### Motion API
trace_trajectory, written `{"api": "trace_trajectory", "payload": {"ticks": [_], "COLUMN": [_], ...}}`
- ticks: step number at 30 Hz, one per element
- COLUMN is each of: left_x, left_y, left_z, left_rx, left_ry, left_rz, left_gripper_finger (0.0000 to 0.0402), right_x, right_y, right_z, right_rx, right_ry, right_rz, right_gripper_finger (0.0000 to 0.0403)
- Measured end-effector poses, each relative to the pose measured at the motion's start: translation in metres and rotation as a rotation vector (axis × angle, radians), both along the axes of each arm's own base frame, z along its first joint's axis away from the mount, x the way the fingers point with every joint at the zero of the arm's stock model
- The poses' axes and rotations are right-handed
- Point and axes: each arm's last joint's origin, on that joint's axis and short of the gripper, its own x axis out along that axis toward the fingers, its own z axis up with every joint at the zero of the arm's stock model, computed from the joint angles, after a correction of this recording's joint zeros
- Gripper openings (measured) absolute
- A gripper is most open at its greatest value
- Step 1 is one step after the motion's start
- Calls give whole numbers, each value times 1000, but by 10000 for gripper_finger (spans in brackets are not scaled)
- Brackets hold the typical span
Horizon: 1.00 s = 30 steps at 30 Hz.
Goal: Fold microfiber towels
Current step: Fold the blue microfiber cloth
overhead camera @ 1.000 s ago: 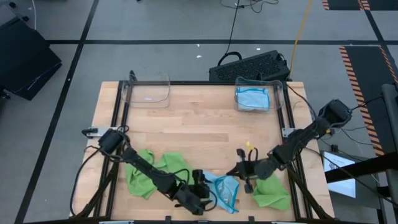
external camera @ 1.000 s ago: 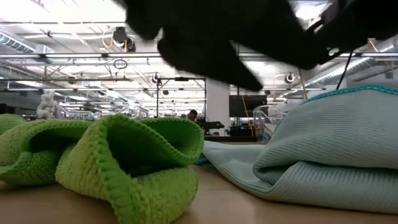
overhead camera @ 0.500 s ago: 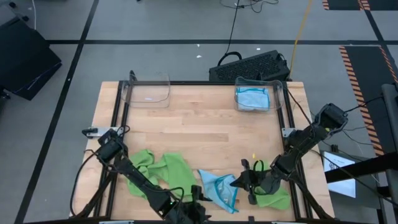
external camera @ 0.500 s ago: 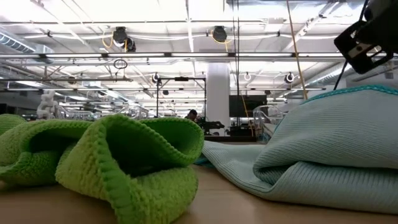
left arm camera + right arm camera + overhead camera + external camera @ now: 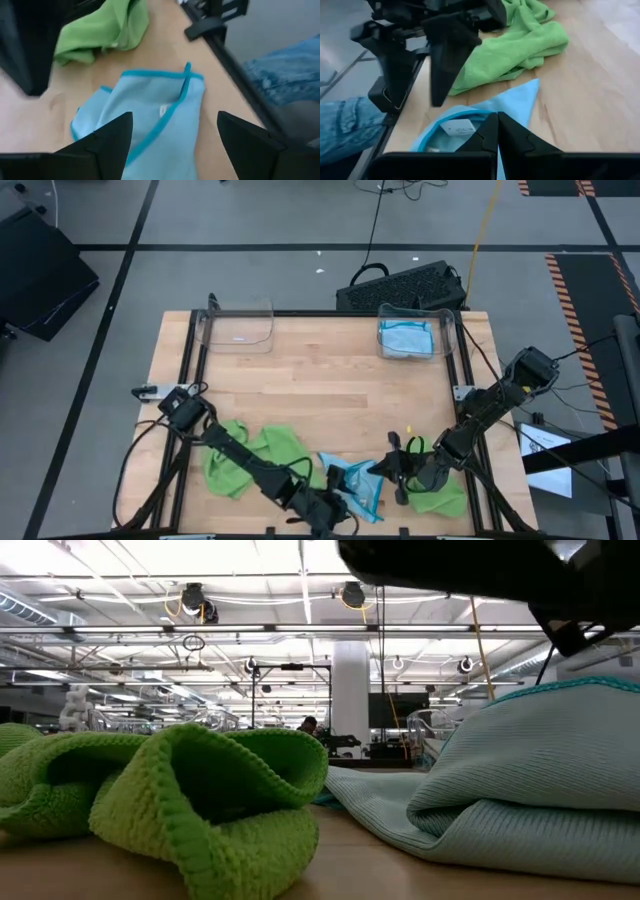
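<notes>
A light blue towel (image 5: 355, 485) with teal edging lies crumpled near the table's near edge, also in the left wrist view (image 5: 150, 110) and the low view (image 5: 540, 770). My left gripper (image 5: 333, 502) hovers open at its left, a finger on either side of the towel's near part (image 5: 175, 145). My right gripper (image 5: 383, 470) is shut at the towel's right edge (image 5: 497, 120). One lime green towel (image 5: 245, 455) lies bunched under the left arm. Another green towel (image 5: 440, 492) lies under the right arm. My right gripper's shut fingertips (image 5: 490, 131) slant down from the table's right over the blue towel's edge by its white label (image 5: 457, 127). The fingers hide the spot, so I cannot tell whether they touch the cloth.
At the far edge stand a clear bin (image 5: 238, 328) and a second clear bin (image 5: 408, 338) with folded blue towels inside. Bare wood lies between the bins and the towels. Someone's jeans-clad leg (image 5: 280, 65) stands just beyond the near edge.
My left gripper drew off the blue towel toward the near left corner, then came back toward it, rolling its wrist and staying open. My right gripper slid a little toward the near edge and sank, still shut. The blue towel's left part now lies uncovered.
</notes>
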Motion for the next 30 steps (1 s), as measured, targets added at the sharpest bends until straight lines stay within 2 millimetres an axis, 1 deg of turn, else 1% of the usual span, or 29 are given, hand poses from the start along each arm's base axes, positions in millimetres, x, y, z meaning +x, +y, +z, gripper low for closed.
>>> {"api": "trace_trajectory", "payload": {"ticks": [2, 4, 7, 11, 16, 17, 18, 20, 25, 30], "left_x": [5, 7, 6, 4, 5, 5, 5, 2, -12, -29], "left_y": [4, 7, 10, 12, 18, 19, 19, 19, 25, 33], "left_z": [-2, -9, -16, -18, -20, -20, -17, -7, 36, 81], "left_rx": [-35, -33, -9, 20, 86, 96, 108, 129, 204, 280], "left_ry": [3, 32, 72, 101, 128, 124, 119, 102, 42, -60], "left_rz": [-22, -23, -6, -13, -38, -46, -50, -35, 44, 178], "left_gripper_finger": [288, 275, 236, 160, 39, 21, 12, 12, 5, 8], "right_x": [0, 0, 0, 0, 0, 0, 0, 1, 2, 6], "right_y": [0, 0, 0, 0, 0, 0, 0, -1, -4, -3], "right_z": [0, 0, 0, 0, 0, 0, 0, 1, 4, 11], "right_rx": [-5, -9, -9, -9, -40, -50, -56, -84, -144, -169], "right_ry": [-2, 0, 3, 3, -5, -6, -10, -25, -78, -144], "right_rz": [-1, 0, 0, -1, 12, 17, 19, -3, -90, -70], "right_gripper_finger": [0, 0, 0, 0, 0, 0, 0, 0, 0, 2]}}
